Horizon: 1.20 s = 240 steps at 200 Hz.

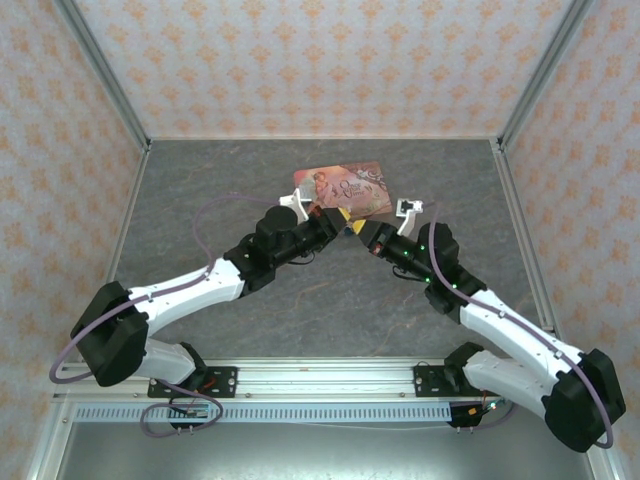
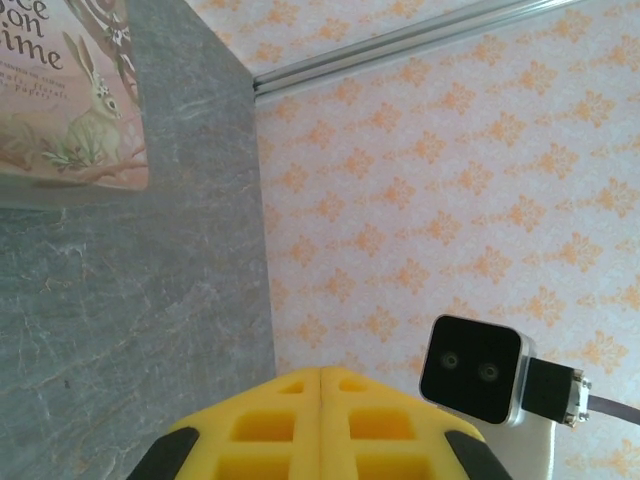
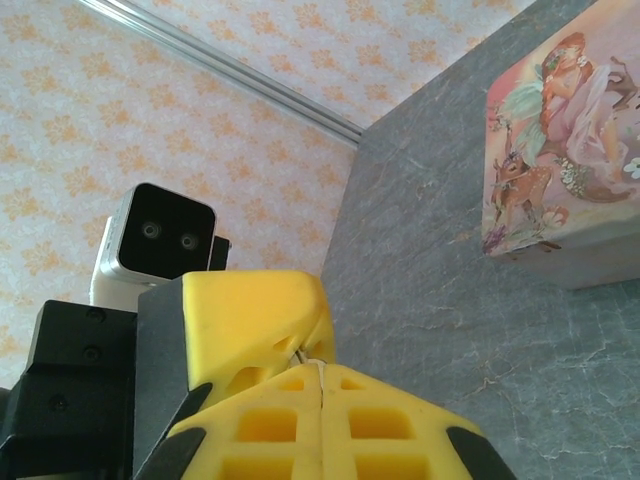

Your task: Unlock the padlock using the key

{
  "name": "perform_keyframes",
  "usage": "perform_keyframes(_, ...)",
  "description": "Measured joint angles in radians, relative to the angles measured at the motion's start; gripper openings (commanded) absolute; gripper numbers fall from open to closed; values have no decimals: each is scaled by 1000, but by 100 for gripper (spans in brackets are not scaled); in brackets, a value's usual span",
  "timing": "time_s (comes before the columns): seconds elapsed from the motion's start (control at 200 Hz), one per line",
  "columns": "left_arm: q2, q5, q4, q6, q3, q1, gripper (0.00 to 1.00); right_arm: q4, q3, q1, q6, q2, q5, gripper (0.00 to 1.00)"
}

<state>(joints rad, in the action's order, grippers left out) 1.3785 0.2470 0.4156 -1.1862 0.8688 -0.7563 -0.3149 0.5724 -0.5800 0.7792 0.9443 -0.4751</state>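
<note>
My left gripper (image 1: 337, 222) and right gripper (image 1: 364, 233) meet tip to tip in front of the pink tin. In the left wrist view the left gripper (image 2: 320, 371) is shut, its yellow pads pressed flat with nothing showing between them. In the right wrist view the right gripper (image 3: 321, 366) is shut too, and the left gripper's yellow fingers (image 3: 255, 315) touch its tip. A thin pale sliver (image 3: 312, 351) shows where the tips meet; I cannot tell what it is. The blue-teal padlock is hidden, and no clear key is visible.
The pink illustrated tin (image 1: 345, 189) lies flat on the grey table (image 1: 220, 200) just beyond the grippers; the tin (image 2: 70, 90) sits left in the left wrist view, and the tin (image 3: 565, 150) sits right in the right wrist view. Patterned walls enclose the table on three sides.
</note>
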Motion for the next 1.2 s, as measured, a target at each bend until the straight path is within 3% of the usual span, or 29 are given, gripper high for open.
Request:
perform_keyframes(0.2, -61, -12, -38, 93, 0, -2, 0, 30, 0, 35, -24, -100, -31, 38)
perform_keyframes(0.355, -135, 17, -42, 208, 2, -2, 0, 19, 0, 110, -14, -109, -161, 51)
perform_keyframes(0.515, -178, 86, -46, 315, 22, -1, 0, -8, 14, 112, -9, -82, -302, 59)
perform_keyframes(0.841, -192, 155, -65, 403, 36, -1, 0, -58, 69, 72, -14, -60, -393, 52)
perform_keyframes(1.201, -192, 166, -68, 407, 36, -1, 0, -68, 99, 39, -22, -8, -393, 28)
